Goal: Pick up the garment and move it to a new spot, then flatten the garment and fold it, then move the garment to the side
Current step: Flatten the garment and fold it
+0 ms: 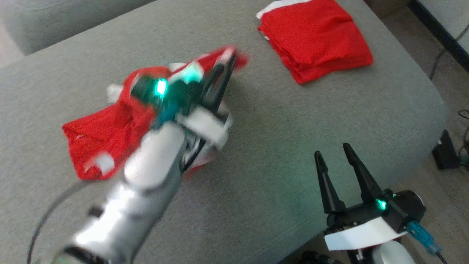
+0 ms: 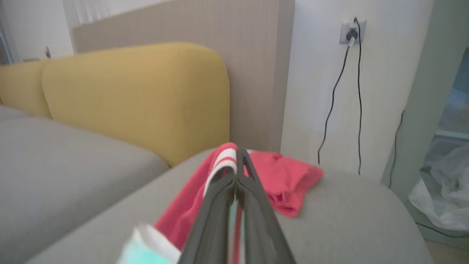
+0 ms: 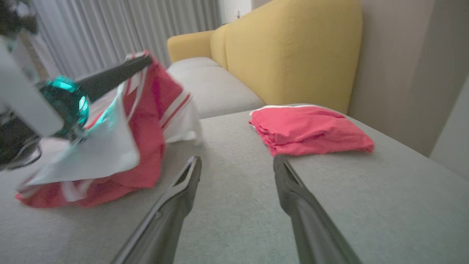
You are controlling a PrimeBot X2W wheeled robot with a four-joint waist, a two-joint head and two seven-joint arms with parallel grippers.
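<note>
The garment [image 1: 99,132] is red with white stripes and lies crumpled at the left of the grey cushion [image 1: 278,154]. My left gripper [image 1: 231,58] is shut on a striped edge of it and holds that edge lifted above the cushion. In the left wrist view the closed fingers [image 2: 240,172] pinch the white-and-red band of the garment [image 2: 183,209]. The right wrist view shows the garment [image 3: 146,121] hanging from the left gripper [image 3: 141,60], its lower part resting on the cushion. My right gripper [image 1: 334,149] stands open near the front right edge, holding nothing, also seen as the right gripper [image 3: 237,163].
A folded red garment [image 1: 315,36] lies at the cushion's far right corner. A yellow sofa back [image 3: 293,51] rises behind. Cables [image 2: 333,102] hang from a wall socket. The cushion's right edge drops to a floor with a dark object [image 1: 445,150].
</note>
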